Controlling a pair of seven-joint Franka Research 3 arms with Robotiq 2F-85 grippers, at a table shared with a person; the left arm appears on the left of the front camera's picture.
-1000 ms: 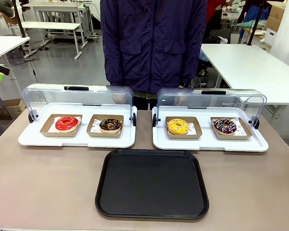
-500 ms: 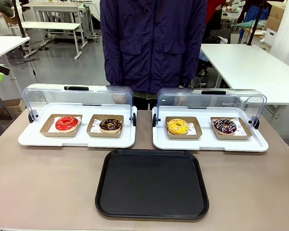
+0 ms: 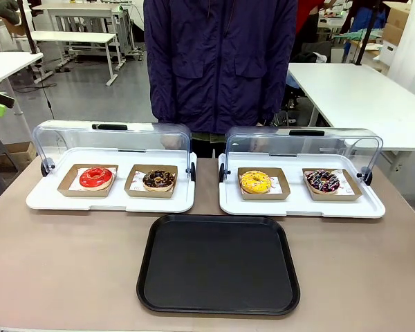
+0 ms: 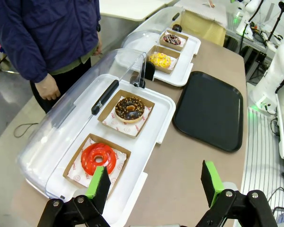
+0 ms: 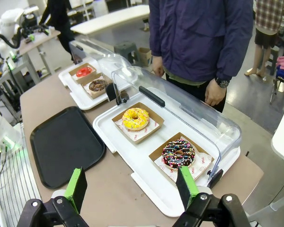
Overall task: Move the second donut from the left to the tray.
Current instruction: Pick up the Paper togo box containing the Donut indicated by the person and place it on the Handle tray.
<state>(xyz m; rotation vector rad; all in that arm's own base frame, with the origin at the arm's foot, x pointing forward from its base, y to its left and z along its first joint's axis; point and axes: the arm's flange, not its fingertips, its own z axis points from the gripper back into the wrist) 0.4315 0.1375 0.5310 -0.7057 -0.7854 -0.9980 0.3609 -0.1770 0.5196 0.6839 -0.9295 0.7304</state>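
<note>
Across the matte brown table (image 3: 69, 277), the near half lies open on both sides of the black tray (image 3: 218, 263), a flat plastic rounded square with a raised rim and a bare floor. A person (image 3: 221, 62) in a dark blue jacket stands at the far edge. Between the person and the black tray sit two white display trays side by side, the left display tray (image 3: 111, 202) and the right display tray (image 3: 301, 207), each with a clear curved lid (image 3: 111, 138) swung up at the back, so the fronts are free to reach.

On the left display tray, the second donut from the left (image 3: 158, 180), a dark glazed ring with pale crumbs, rests in a brown cardboard holder (image 3: 151, 190), just beside the red donut (image 3: 96, 177) and behind the black tray's left corner. A yellow donut (image 3: 255, 182) and a sprinkled donut (image 3: 323, 181) sit in holders on the right display tray.

The left gripper (image 4: 155, 182) hangs spread wide and empty, well apart from the crumbed donut, which lies ahead beyond the red one. The right gripper (image 5: 131, 185) is likewise spread and empty.
</note>
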